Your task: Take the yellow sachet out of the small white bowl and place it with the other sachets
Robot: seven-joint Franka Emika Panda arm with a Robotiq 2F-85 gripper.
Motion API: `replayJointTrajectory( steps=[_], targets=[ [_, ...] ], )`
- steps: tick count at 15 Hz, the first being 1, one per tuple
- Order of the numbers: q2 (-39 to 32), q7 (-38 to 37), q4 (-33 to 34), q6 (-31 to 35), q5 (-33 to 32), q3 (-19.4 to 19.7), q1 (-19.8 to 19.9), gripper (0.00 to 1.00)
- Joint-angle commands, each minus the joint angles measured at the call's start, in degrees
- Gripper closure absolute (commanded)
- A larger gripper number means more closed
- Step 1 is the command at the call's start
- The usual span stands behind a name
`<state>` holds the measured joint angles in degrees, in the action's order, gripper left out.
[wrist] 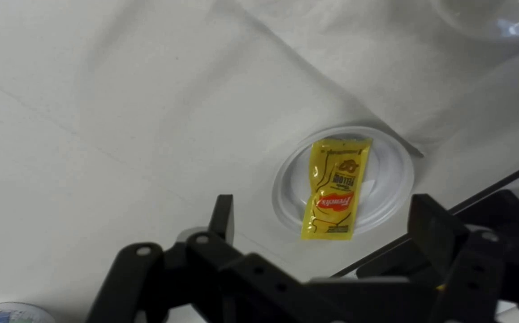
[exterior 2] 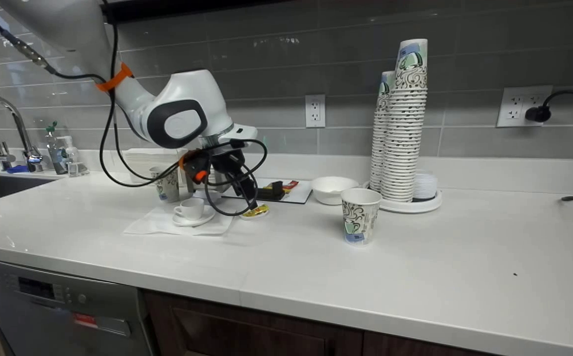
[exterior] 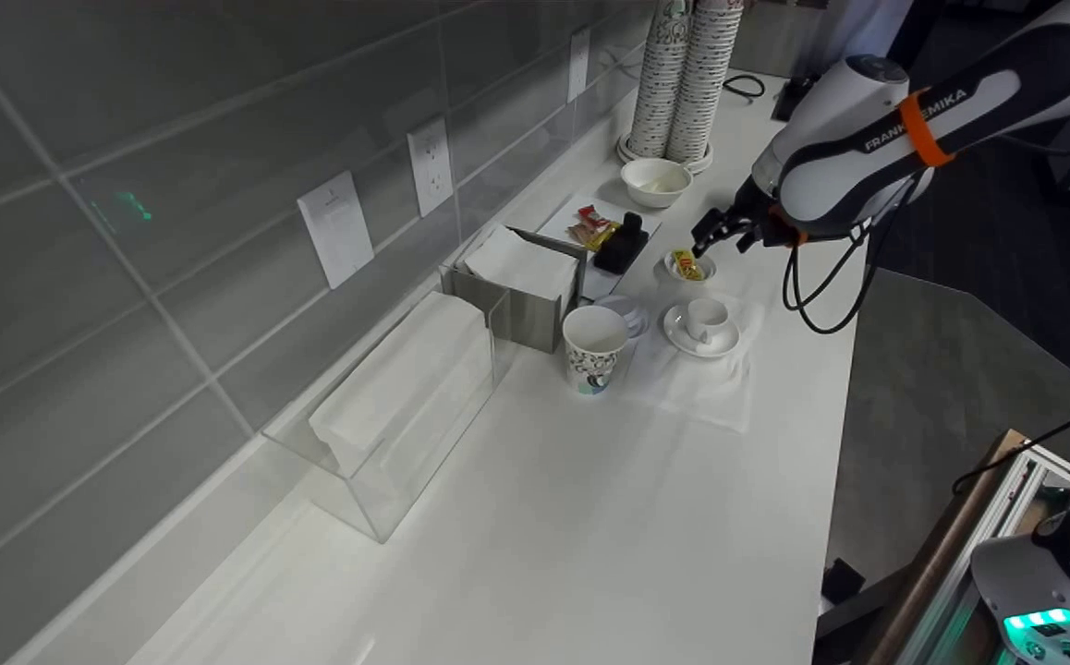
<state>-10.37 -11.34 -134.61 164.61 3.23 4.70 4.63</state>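
The tool point(wrist: 323, 220) is spread wide with nothing in its grip; in the wrist view its two fingers point(wrist: 222, 217) show left and right of the small white bowl point(wrist: 387, 163). The bowl, on the tabletop point(wrist: 107, 148), contains one yellow sachet point(wrist: 338, 188), its near end over the rim. In an exterior view the other sachets point(exterior: 593, 226), too bunched to count, lie farther left on a white board point(exterior: 561, 222) beside a black object point(exterior: 623, 245). Nearer stands one white cup point(exterior: 707, 317) on one saucer point(exterior: 724, 342); left are a grey holder point(exterior: 535, 319) and a clear box point(exterior: 401, 499), each containing white paper point(exterior: 521, 261). Farther are one wider white bowl point(exterior: 655, 191) and two stacks of paper cups point(exterior: 701, 83). Two single paper cups stand apart: one left of the saucer, one near the stacks in an exterior view point(exterior 2: 359, 220).
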Motion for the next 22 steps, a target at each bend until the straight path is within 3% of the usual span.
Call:
replayJointTrajectory(
  steps=[1,4,6,8,13,16,22],
  targets=[
    [-4.5,-3.8,2.4,5.0,-0.8,1.8,-1.8,0.0],
    [-6.5,-4.5,3.3,8.0,-0.1,2.5,-2.8,0.1],
    [-7.7,-4.8,3.8,9.1,0.1,3.0,-3.7,0.24],
    [-8.3,-4.9,4.2,9.5,0.4,3.3,-4.4,0.24],
    [-9.0,-5.0,4.9,9.7,0.6,3.6,-5.6,0.35],
    [-9.2,-4.9,4.9,10.1,0.6,3.5,-6.0,0.34],
    [-9.9,-5.3,4.9,10.3,-0.2,4.9,-7.6,0.49]
  ],
)
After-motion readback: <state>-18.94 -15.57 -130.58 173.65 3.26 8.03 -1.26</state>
